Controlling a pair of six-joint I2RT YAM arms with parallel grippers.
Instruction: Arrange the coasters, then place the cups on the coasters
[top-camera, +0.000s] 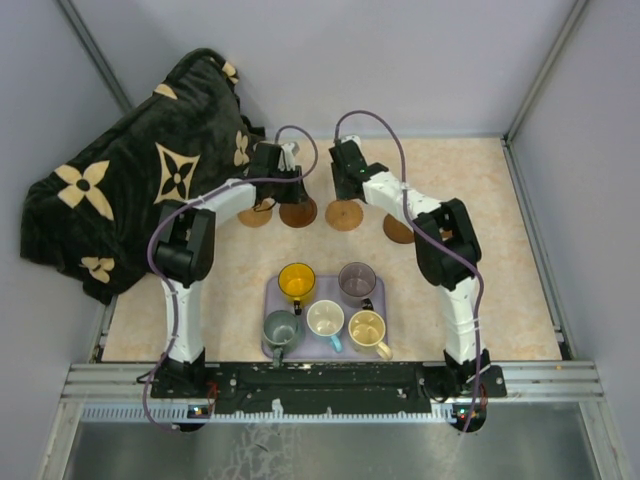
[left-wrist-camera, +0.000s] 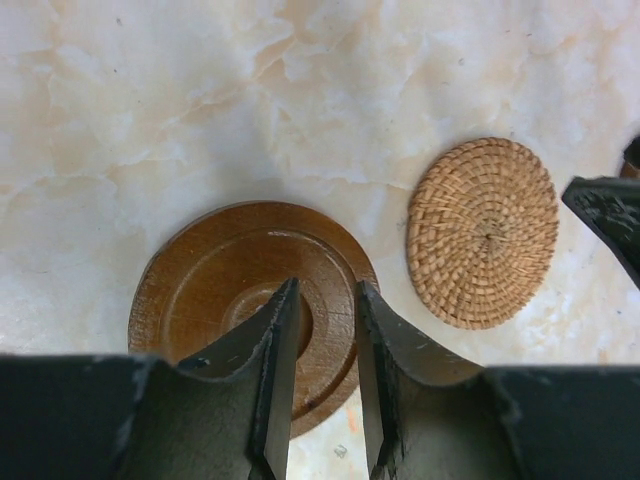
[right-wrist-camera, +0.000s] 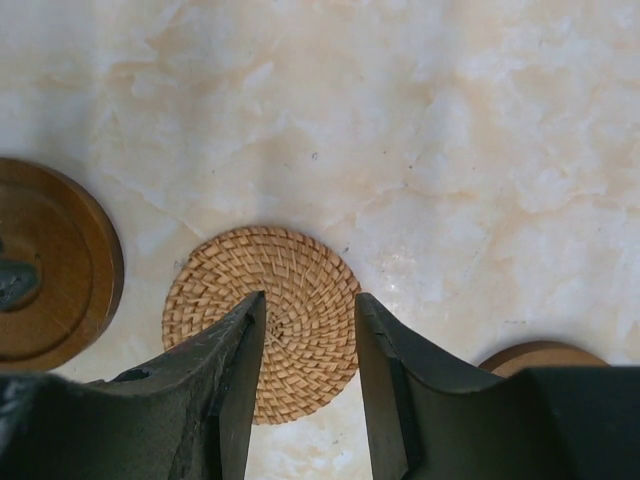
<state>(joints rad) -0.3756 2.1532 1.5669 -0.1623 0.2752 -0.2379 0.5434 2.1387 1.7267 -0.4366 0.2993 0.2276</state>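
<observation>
Step in hand: coaster layout, cups not started. In the top view four coasters (top-camera: 298, 213) lie in a rough row across mid-frame, above the tray (top-camera: 326, 287). I can't find a fifth; it may be under an arm. All five cups (top-camera: 325, 319) sit in the tray at lower centre, none on a coaster.

left gripper (left-wrist-camera: 326, 290): fingers slightly parted with nothing between them, tips over the far part of the brown disc (left-wrist-camera: 200, 290). The disc lies flat on the table (top-camera: 500, 300). Can't tell if the tips touch it.

right gripper (right-wrist-camera: 309, 298): fingers parted a bit wider, empty, over the woven coaster (right-wrist-camera: 215, 280), which also lies flat. The woven coaster sits just right of the brown disc, near but not touching.

My read: both coasters are placed and neither is gripped.

Next move calls for:
- Lift both arms straight up so the fingertips don't drag the discs.
- Check the gaps, since the left end of the row looks tight for mugs with handles.
- Locate the fifth coaster.
- Then go to the tray. The cups are packed close, so take an outer one first.
</observation>
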